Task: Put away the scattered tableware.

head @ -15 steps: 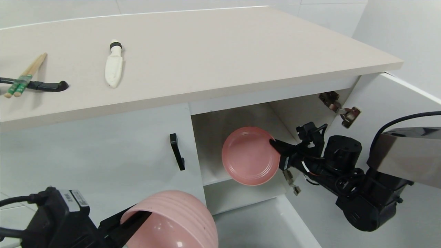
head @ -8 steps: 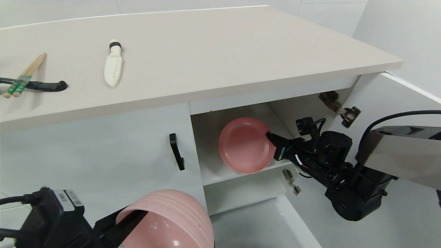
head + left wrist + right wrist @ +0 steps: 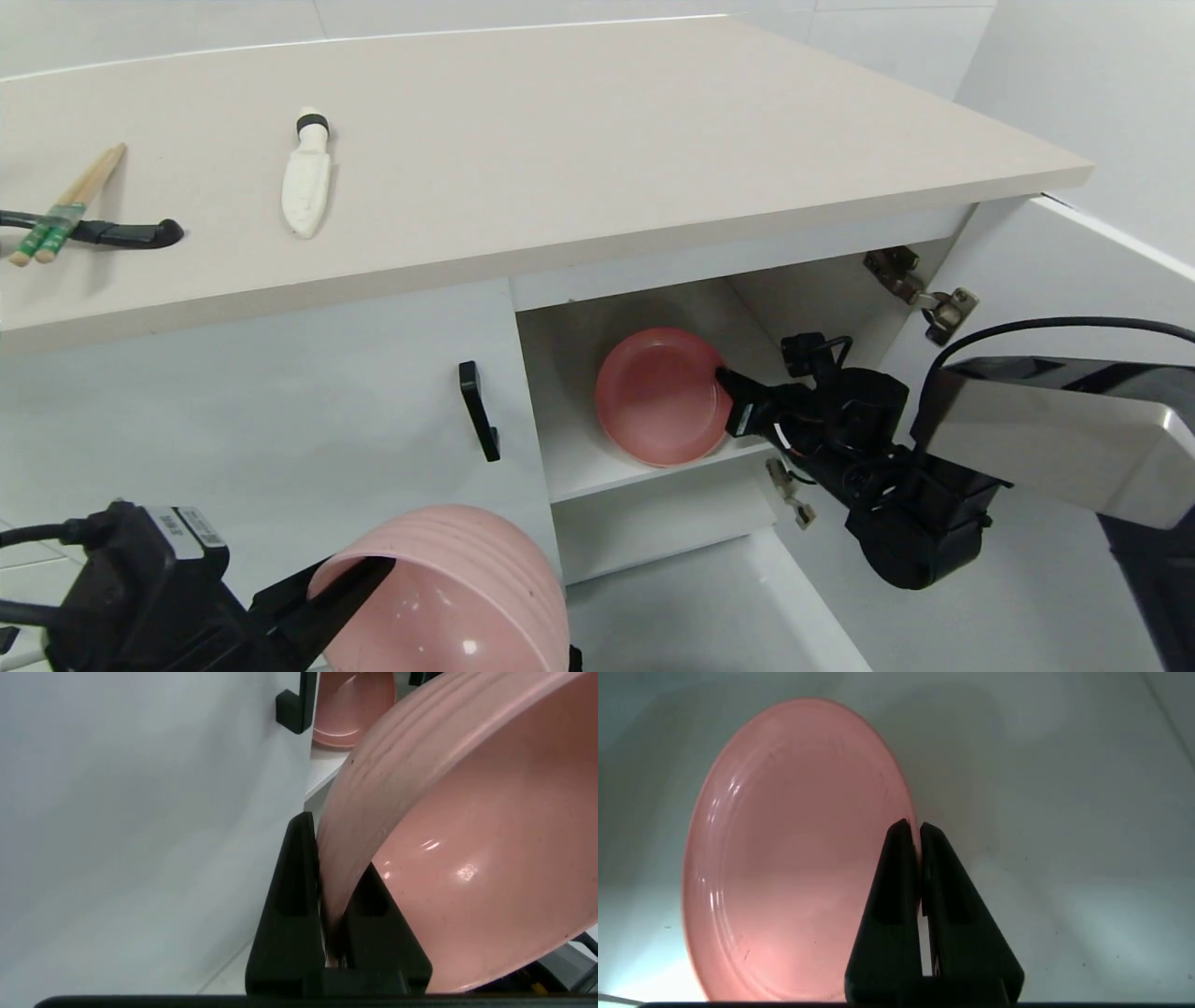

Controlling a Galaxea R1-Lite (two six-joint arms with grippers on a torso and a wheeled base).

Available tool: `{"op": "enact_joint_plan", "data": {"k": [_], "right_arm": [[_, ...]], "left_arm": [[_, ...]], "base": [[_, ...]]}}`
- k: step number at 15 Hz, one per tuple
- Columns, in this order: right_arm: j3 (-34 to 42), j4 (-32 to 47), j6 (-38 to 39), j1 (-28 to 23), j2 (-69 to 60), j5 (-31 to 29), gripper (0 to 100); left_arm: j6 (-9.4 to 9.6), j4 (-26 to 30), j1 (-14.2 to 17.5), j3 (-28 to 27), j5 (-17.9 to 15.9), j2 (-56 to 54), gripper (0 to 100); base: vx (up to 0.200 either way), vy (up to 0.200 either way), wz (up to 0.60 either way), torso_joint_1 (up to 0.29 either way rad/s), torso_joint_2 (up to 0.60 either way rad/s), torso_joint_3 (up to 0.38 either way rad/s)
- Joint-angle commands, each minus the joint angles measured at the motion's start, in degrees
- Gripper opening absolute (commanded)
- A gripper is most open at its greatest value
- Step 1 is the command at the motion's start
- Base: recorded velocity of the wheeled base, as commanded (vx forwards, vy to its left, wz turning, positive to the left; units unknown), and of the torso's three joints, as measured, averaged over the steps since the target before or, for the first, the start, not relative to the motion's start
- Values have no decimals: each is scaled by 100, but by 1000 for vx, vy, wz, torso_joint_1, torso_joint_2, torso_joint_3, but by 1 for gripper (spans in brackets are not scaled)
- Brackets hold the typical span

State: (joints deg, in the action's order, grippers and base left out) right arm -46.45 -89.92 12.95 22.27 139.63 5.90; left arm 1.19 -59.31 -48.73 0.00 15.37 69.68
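Pinching a round pink plate by its rim, the right tool holds it tilted inside the white cabinet; the left tool clamps a ribbed pink bowl.

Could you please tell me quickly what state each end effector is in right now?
Left end effector: closed on the pink bowl rim.
Right end effector: closed on the pink plate rim.
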Motion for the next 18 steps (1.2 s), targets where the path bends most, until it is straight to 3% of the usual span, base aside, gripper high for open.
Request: {"op": "enact_joint_plan", "data": {"k": [1,5,11,12,18], "right_arm": [[-49,-8,-3,5,135,-1,0],[-392,-8,-11,-4,398,-370,0],[-594,-8,-91,-4,495,-458,0],[-611,-8,-126,-4,504,-458,100],[-594,-8,-363,-65,565,-458,100]], "left_arm": [[4,-2,3,0,1,19,0],[4,-2,3,0,1,54,0],[4,-37,3,0,1,46,0],[4,-37,3,0,1,54,0],[4,-81,3,0,1,28,0]], "base": [[0,0,0,0,0,0],[0,0,0,0,0,0],[0,0,0,0,0,0],[0,0,0,0,0,0],[0,0,0,0,0,0]]}}
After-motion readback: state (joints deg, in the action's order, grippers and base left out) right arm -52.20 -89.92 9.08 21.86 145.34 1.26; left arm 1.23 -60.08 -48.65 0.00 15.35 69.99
